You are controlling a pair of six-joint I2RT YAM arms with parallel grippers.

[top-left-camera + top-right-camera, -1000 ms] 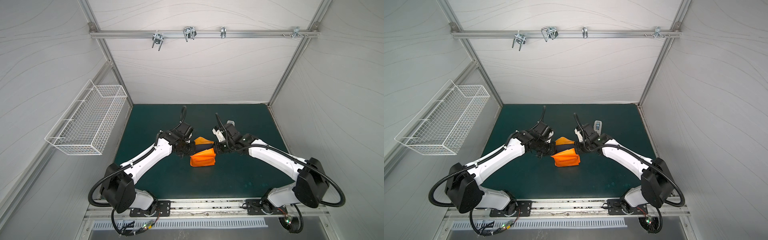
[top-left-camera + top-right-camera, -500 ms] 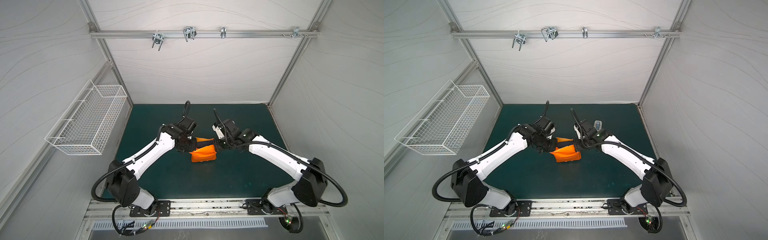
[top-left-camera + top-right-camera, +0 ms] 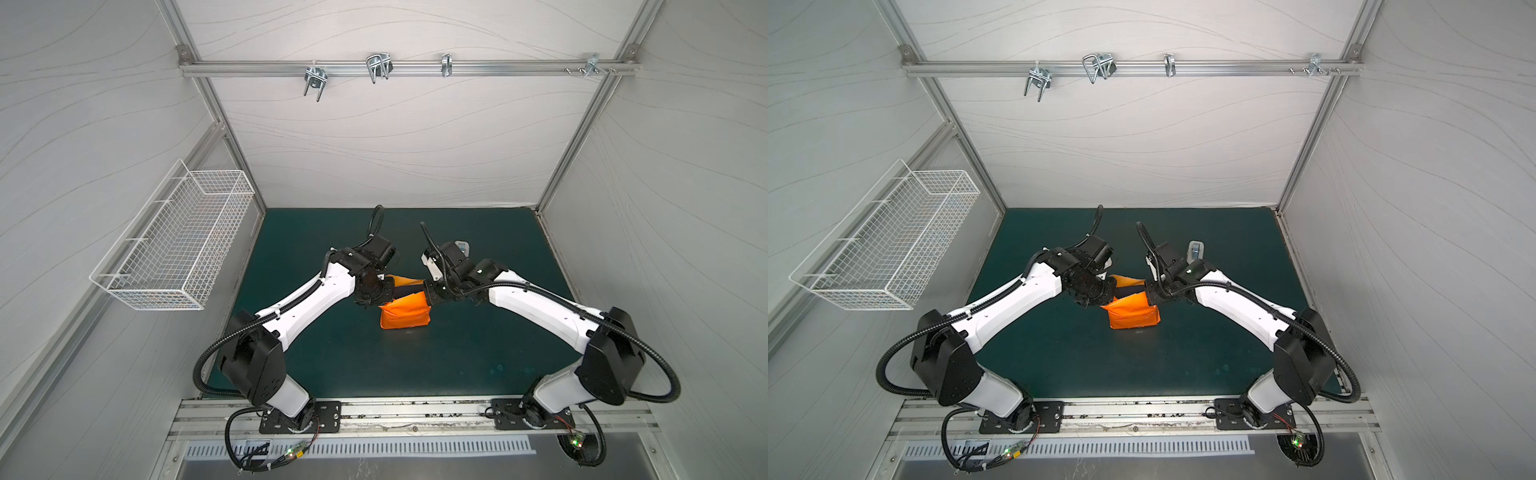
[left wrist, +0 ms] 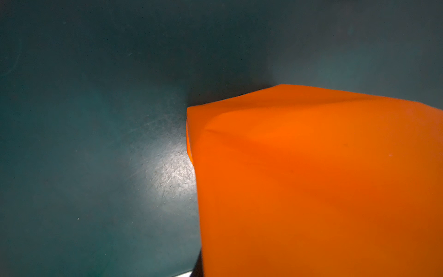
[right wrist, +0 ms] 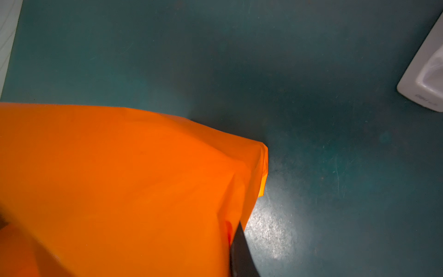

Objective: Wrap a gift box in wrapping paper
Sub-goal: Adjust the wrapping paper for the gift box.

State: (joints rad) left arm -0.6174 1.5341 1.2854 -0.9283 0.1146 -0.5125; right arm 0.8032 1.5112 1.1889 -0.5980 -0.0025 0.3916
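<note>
The orange wrapping paper (image 3: 405,318) (image 3: 1133,319) is folded up round the gift box on the green mat. Only a dark strip of the gift box (image 3: 409,289) (image 3: 1128,291) shows between the near fold and a far flap. My left gripper (image 3: 376,297) (image 3: 1097,300) is at the bundle's left end and my right gripper (image 3: 432,297) (image 3: 1152,296) at its right end. Both are shut on the near fold's upper edge. In each wrist view the wrapping paper (image 4: 311,179) (image 5: 119,179) covers the jaws. Only one dark right fingertip (image 5: 239,254) shows.
A white-grey tape dispenser (image 3: 462,247) (image 3: 1196,249) (image 5: 424,72) stands on the mat just behind my right wrist. A white wire basket (image 3: 178,249) hangs on the left wall. The mat (image 3: 415,365) is bounded by the enclosure walls.
Both grippers have shut on the paper's near fold and moved a little toward the back, drawing the fold up against the box. The left arm has reached further in.
</note>
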